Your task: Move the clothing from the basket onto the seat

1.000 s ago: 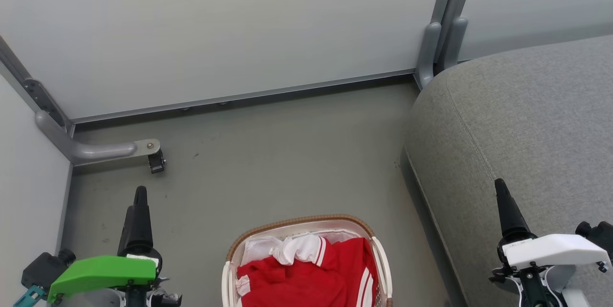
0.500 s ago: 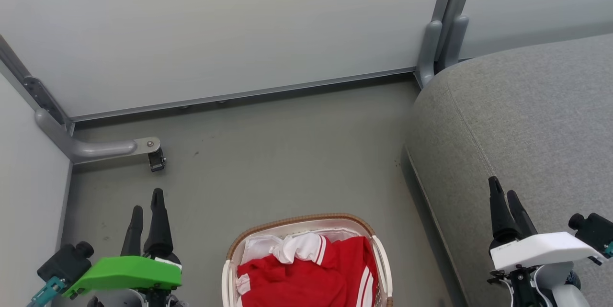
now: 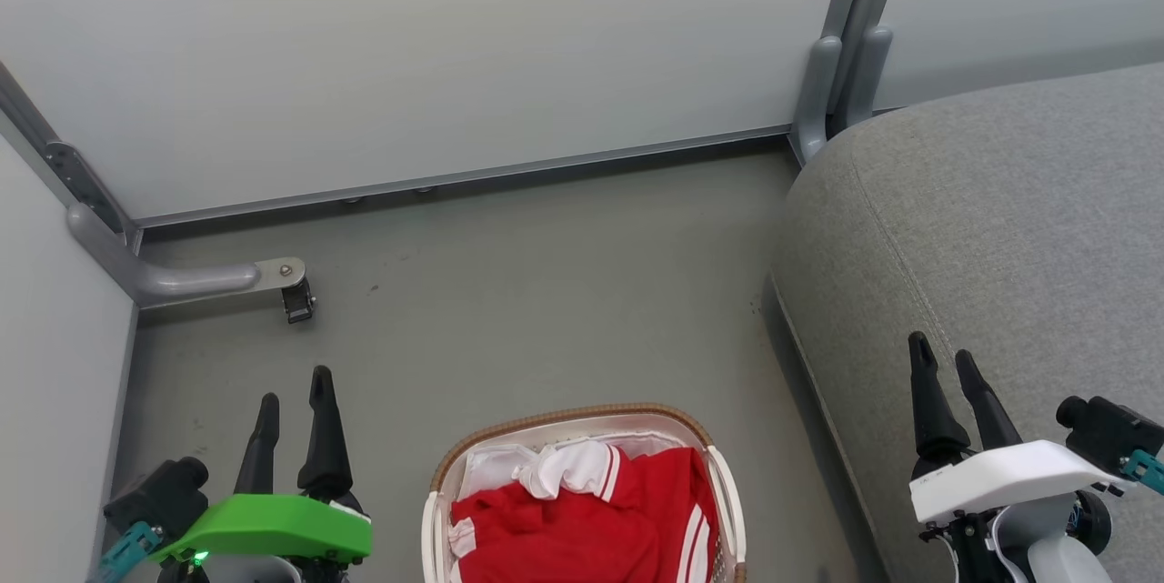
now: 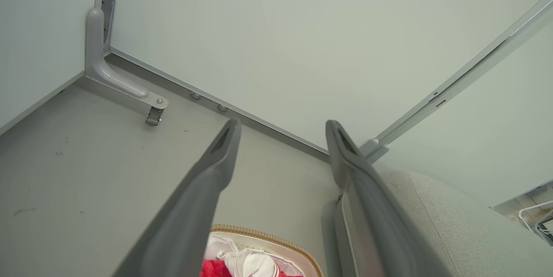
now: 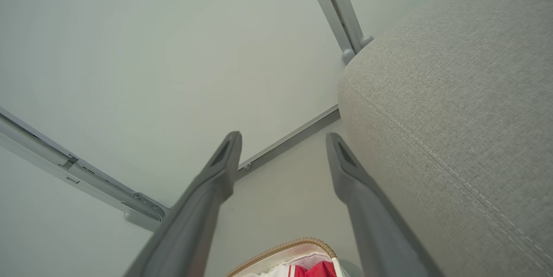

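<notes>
Progress: nothing is done yet as far as the views show, and the whole transfer is left.
Clothing: the red clothing point(image 3: 582, 519) lies bunched in the basket point(image 3: 568, 415) at 6 o'clock in the head view. The piece with white cuffs and stripes is on top toward 12 o'clock, and the plain red is below it toward 7 o'clock.
Liner: a white liner point(image 3: 486, 472) shows along the basket's inner wall at 11 o'clock of the pile.
Seat: the grey seat point(image 3: 1000, 228) takes up the 3 o'clock side of the head view, with no garment on the part that shows.
Basket position: it stands on the floor point(image 3: 546, 292), near the seat's front edge but apart from it.
Left tool: the left tool point(image 3: 294, 387) is at 8 o'clock, jaws spread wide. It holds nothing and touches nothing, and hangs over bare floor at 9 o'clock of the basket.
Right tool: the right tool point(image 3: 940, 347) is at 4 o'clock, jaws likewise wide apart and empty. It is seen against the seat's front part, and contact with the fabric cannot be told.
Left to do: grasp each garment, lift it clear of the rim, and carry it toward 3 o'clock onto the seat.
</notes>
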Robot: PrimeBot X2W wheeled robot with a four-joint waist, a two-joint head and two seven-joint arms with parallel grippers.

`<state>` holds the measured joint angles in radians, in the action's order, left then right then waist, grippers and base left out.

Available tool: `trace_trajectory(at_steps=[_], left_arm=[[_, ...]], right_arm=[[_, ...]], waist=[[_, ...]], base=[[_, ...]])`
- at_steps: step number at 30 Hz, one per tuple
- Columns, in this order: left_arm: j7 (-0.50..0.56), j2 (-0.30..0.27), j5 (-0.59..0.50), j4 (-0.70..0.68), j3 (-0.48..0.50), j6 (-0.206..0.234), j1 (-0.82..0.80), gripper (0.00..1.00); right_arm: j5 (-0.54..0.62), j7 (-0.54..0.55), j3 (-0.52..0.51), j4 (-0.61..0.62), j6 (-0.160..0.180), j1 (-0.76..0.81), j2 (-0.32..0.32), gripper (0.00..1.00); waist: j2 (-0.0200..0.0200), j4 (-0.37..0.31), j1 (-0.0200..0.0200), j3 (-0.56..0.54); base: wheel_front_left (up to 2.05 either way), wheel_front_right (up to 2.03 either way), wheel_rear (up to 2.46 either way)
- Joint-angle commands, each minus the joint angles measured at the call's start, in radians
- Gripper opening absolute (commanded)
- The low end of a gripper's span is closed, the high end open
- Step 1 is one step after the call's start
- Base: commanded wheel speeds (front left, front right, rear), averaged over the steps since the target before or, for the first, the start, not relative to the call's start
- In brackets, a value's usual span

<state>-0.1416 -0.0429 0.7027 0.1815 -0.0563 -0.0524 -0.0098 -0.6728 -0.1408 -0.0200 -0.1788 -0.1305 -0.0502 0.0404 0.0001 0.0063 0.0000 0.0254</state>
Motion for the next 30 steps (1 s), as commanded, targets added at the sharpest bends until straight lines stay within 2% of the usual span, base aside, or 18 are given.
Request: trace_trajectory(at_steps=[1,30], left_arm=[[-0.009,-0.008,-0.031,-0.005,-0.003,0.006,0.006,1.0],[-0.075,-0.01,-0.251,0.031,-0.048,0.026,0.026,1.0]], right_arm=[[0.033,-0.01,0.003,0.01,0.0,0.006,0.007,1.0],[0.283,-0.076,0.038,0.005,0.0,0.016,0.01,1.0]], waist=[[-0.0001,0.0,0.0,0.0],[-0.0001,0.007,0.0,0.004]], base=[[0.0,0.0,0.0],[0.0,0.0,0.0]])
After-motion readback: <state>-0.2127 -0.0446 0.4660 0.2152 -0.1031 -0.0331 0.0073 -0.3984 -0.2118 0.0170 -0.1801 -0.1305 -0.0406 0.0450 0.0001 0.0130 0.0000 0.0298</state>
